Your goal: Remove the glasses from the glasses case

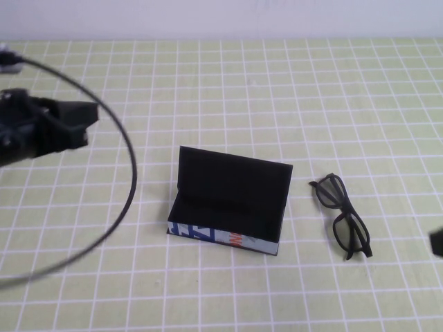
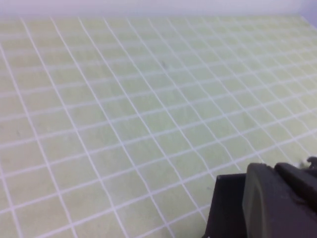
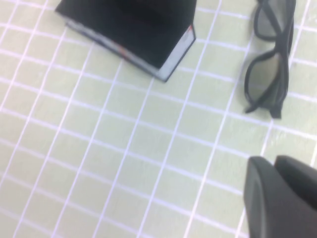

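Bare mat [image 1: 277, 104] all round; only open glasses case [image 1: 228, 200] and glasses [image 1: 344, 218] obstruct

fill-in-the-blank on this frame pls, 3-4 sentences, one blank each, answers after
1. The lid of the glasses case stands ____.
2. The glasses lie on the ____, on the robot's right of the case, apart from it.
3. The left tool sits at the table's far ____ side, away from both items.
4. Only an edge of the right tool shows in the high view, nearest to the ____.

Missing words: open; table; left; glasses
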Robot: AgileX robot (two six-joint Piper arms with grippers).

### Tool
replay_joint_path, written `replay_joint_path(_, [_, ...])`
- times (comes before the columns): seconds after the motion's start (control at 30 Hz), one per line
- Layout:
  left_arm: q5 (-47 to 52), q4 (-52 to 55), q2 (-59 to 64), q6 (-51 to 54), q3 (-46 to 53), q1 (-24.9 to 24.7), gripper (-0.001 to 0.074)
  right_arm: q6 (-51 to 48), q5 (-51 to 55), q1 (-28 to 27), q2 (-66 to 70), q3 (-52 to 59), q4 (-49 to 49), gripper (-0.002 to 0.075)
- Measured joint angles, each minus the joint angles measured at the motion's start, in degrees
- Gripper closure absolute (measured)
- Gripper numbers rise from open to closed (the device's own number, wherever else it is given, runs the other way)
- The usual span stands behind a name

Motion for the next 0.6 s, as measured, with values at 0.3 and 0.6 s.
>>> replay_joint_path(0.3, [-9.64,-9.82,-28.54,10.09,20.22,0.00,0.0739,0.12,-1.54,0.00,-26.69,10.35,0.25,0.0741])
replay_joint_path(0.6, [-13.93,-11.27,-53.79,11.22,34.88,0.00,0.0739,-4.17,-18.93,0.00,-39.99,20.78,5.67,0.0742])
